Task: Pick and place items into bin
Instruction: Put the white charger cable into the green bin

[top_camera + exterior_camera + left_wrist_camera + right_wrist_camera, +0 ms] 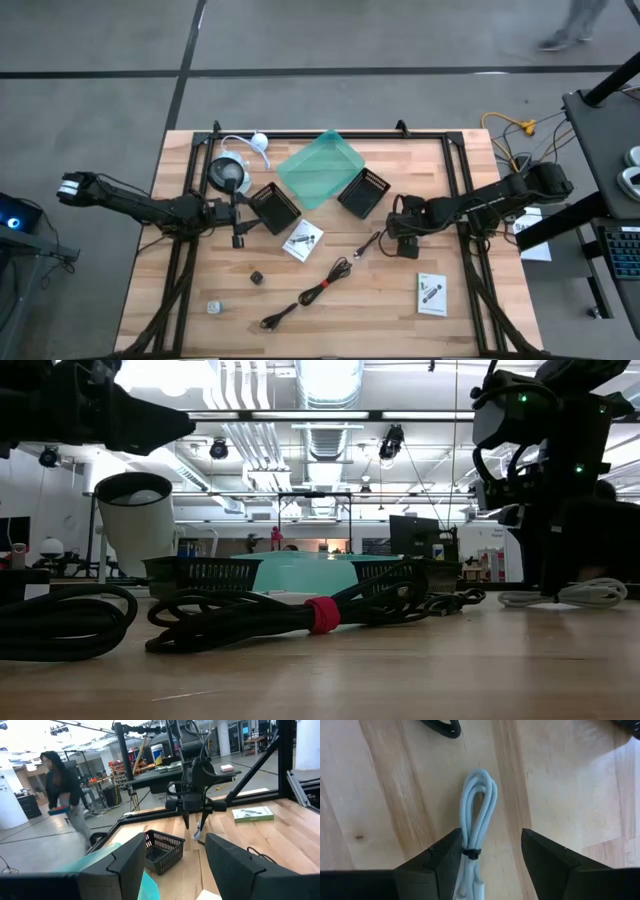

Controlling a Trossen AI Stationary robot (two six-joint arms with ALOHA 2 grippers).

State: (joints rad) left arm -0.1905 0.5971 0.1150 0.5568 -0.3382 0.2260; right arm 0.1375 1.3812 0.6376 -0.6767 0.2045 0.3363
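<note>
My right gripper (492,832) is open and points down at the table's right middle (402,240). Its fingers stand on either side of a white bundled cable (479,815) with a black tie, which lies flat on the wood. My left gripper (176,840) is open and held level above the table's left part (243,222), touching nothing. The teal bin (320,170) sits at the far middle. On the table lie a black cable with red tie (312,293), two white packets (303,240) (432,293), a short black cable, a tiny black cube (256,277) and a tiny pale piece (213,307). My right gripper stands over the white cable's tied part from above, fingers along the bundle. One finger (447,852) is right beside the tied part (471,853); whether it touches the cable I cannot tell. The cable lies on the table.
Two black mesh baskets (275,207) (363,192) flank the teal bin. A white cup-like thing (228,172) and another white cord (250,142) sit at the far left. A black frame (300,135) rims the table. A person (62,790) walks in the room beyond.
</note>
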